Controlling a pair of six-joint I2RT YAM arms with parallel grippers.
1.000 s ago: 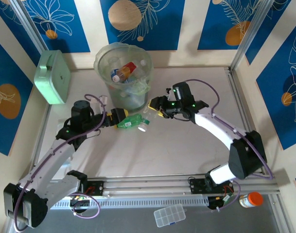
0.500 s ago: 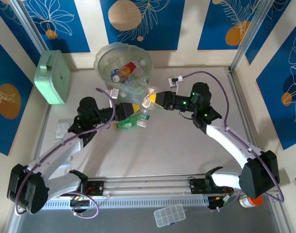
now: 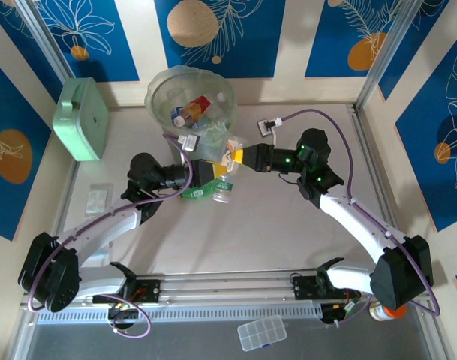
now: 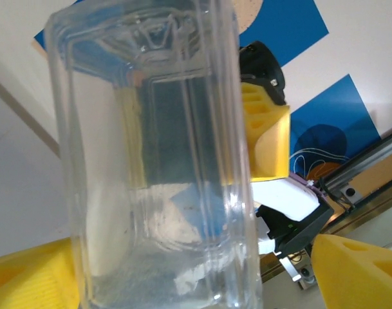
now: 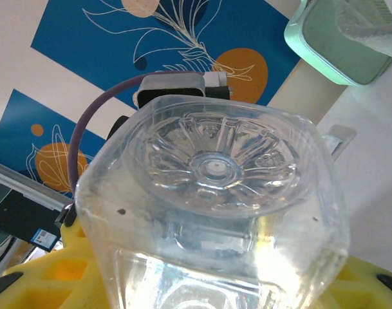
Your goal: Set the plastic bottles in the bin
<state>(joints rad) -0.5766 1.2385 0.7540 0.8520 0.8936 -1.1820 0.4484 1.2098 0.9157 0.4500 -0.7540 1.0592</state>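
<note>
A clear plastic bottle (image 5: 208, 193) is held in my right gripper (image 5: 208, 283), base toward the camera, with yellow fingers (image 5: 35, 277) at both lower corners. That gripper (image 3: 238, 157) hovers just right of the bin (image 3: 157, 86), a round translucent bucket with several bottles inside. My left gripper (image 3: 211, 174) meets it from the left. In the left wrist view the same clear bottle (image 4: 157, 161) stands between the open left gripper (image 4: 196, 277), with a gap to the right finger (image 4: 356, 270). A green bottle (image 3: 200, 193) with an orange-yellow cap lies on the table under the left gripper.
A mint-green box (image 3: 82, 118) leans at the back left. A small clear packet (image 3: 98, 199) lies left of the left arm. Beyond the front rail sit a clear compartment case (image 3: 262, 332) and an orange-lidded jar (image 3: 386, 309).
The right arm swung out and reached left toward the bin with the clear bottle. The left gripper moved right and came around that bottle, and its jaws have narrowed a little.
</note>
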